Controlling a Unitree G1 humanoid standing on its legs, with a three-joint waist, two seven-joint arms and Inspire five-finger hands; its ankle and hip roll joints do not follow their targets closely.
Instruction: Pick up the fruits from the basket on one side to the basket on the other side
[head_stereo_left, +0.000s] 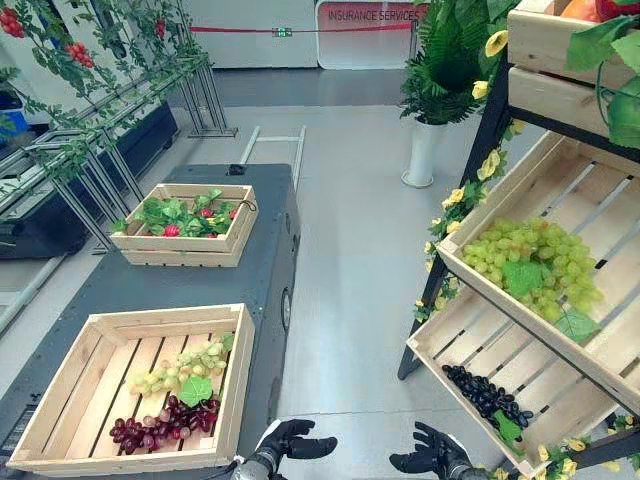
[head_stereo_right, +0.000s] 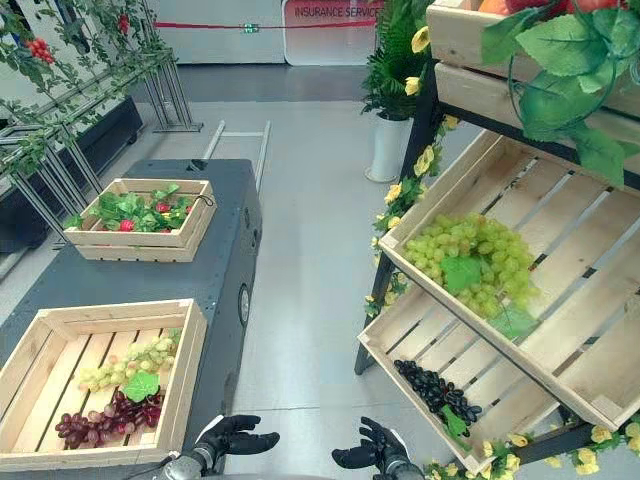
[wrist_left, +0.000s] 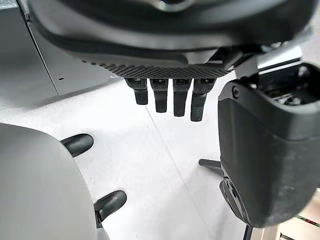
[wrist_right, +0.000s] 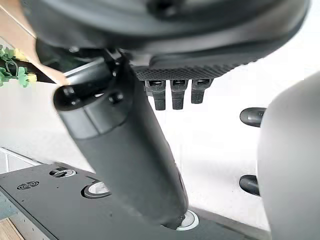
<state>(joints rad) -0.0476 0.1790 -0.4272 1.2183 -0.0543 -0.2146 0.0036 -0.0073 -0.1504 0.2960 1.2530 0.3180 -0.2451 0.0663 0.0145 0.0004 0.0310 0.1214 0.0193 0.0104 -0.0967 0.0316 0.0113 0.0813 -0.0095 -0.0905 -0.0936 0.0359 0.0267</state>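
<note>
- We see the left hand (head_stereo_left: 290, 440) just right of the near crate (head_stereo_left: 236, 385), just above table height, fingers loose and spread, holding nothing
- The right hand (head_stereo_left: 430, 455) is farther right of the near crate, also relaxed and empty
- Inside the near crate we find green grapes (head_stereo_left: 180, 368) with a leaf (head_stereo_left: 196, 390), and red grapes (head_stereo_left: 160, 422) at its front
- Behind the near crate, on the same dark table (head_stereo_left: 200, 285), a far crate (head_stereo_left: 180, 250) holds leafy greens and red fruit
- Well right of the near crate we see a slanted shelf tray (head_stereo_left: 530, 325) with a large green bunch (head_stereo_left: 525, 260), and a lower tray (head_stereo_left: 470, 340) with black grapes (head_stereo_left: 485, 395)
</note>
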